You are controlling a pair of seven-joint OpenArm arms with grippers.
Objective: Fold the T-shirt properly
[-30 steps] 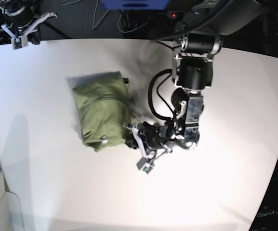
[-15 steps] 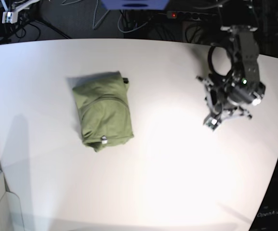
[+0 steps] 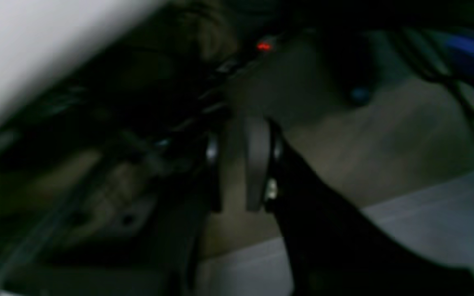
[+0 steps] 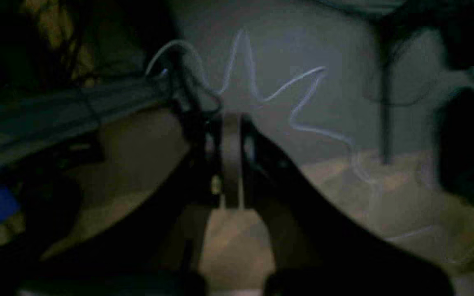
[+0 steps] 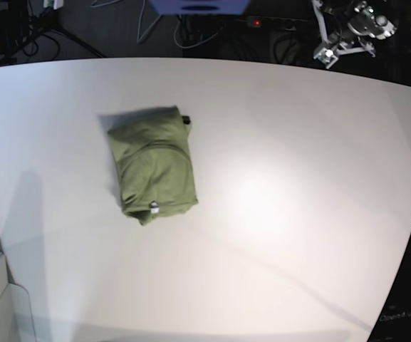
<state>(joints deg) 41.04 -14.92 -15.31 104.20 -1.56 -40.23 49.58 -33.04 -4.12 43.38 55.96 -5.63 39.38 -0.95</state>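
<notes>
Item: your T-shirt [image 5: 153, 167], folded, left of centre on the table [image 5: 276, 214]. Left gripper [image 5: 331, 51] beyond the table's far edge, fingers narrowly parted, empty. Right gripper [image 4: 231, 160] fingers pressed together.

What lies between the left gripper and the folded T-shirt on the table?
Nothing: in the base view, only bare white table stretches between the T-shirt and the left gripper, which is beyond the table's far edge.

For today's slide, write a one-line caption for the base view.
Folded green T-shirt lies alone on the white table; left gripper is beyond the far edge.
</notes>
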